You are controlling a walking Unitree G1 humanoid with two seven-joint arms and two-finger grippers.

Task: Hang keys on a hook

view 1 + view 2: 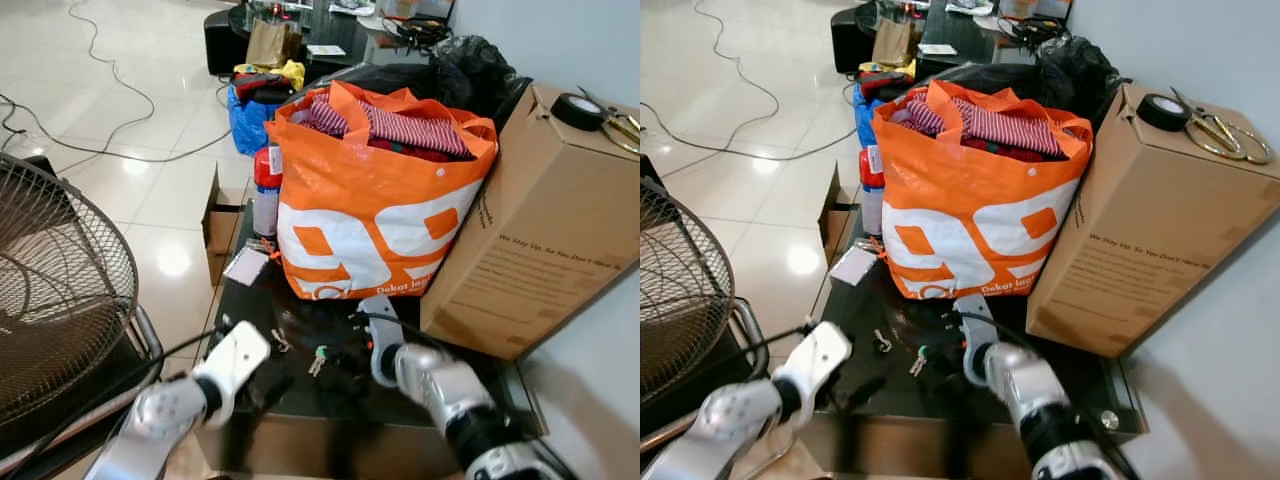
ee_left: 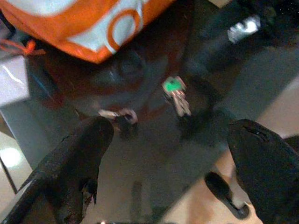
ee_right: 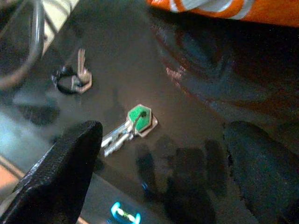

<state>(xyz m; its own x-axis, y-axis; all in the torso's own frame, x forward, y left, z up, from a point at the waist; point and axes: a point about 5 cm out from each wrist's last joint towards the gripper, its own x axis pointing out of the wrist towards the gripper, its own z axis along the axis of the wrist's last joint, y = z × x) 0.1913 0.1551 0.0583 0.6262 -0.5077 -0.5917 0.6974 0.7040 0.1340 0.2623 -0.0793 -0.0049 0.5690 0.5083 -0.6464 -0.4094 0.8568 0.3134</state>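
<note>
Green-capped keys (image 3: pixel 132 125) flat on dark glossy table (image 1: pixel 300 395), near orange bag (image 1: pixel 375 200). Right gripper (image 3: pixel 161 154) spread above them, empty. Left gripper (image 2: pixel 170 154) spread, nearby. Risk: thin keys skid on slick surface; second key (image 3: pixel 80 79) mistaken for target.

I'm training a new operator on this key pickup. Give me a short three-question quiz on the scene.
1. True or false: the green-capped keys are already held by a pincer.
2. What stands behind the keys on the dark table? A) orange bag B) kettle C) lamp
3. Fill in: scissors and a tape roll lie on the cardboard ____.

Key: 1 false, both the left pincer and right pincer are open above them; 2 A; 3 box.
</note>
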